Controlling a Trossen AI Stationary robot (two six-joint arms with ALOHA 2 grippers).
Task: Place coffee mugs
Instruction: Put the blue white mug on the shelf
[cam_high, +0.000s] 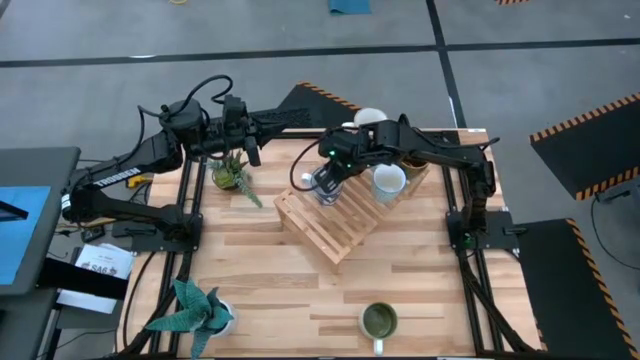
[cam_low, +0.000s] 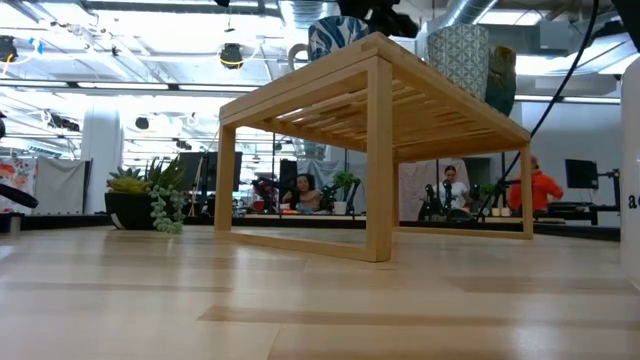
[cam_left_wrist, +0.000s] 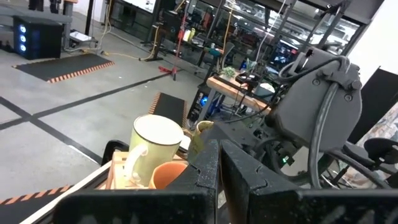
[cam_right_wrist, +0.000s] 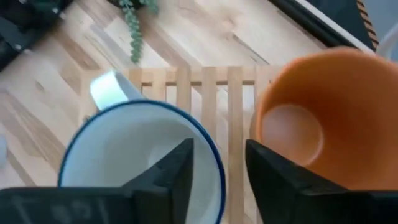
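Note:
A white mug with a blue outside (cam_right_wrist: 137, 155) stands upright on the wooden slatted rack (cam_high: 335, 225) at the table's middle. My right gripper (cam_right_wrist: 219, 155) is open above it, slanting down. One finger is inside the mug and one outside, with the rim in the gap and clear of both. An orange mug (cam_right_wrist: 317, 118) stands close beside it. A pale mug (cam_high: 388, 180) and a dark mug (cam_low: 500, 75) also stand on the rack. My left gripper (cam_left_wrist: 219, 180) is shut and empty, held level over the far left.
A cream-white mug (cam_high: 368, 118) stands on the rack at its far edge. A mug with a green inside (cam_high: 379, 322) stands near the front edge. Potted plants stand at the far left (cam_high: 230, 175) and the near left corner (cam_high: 195, 312). Bare wood lies between rack and front edge.

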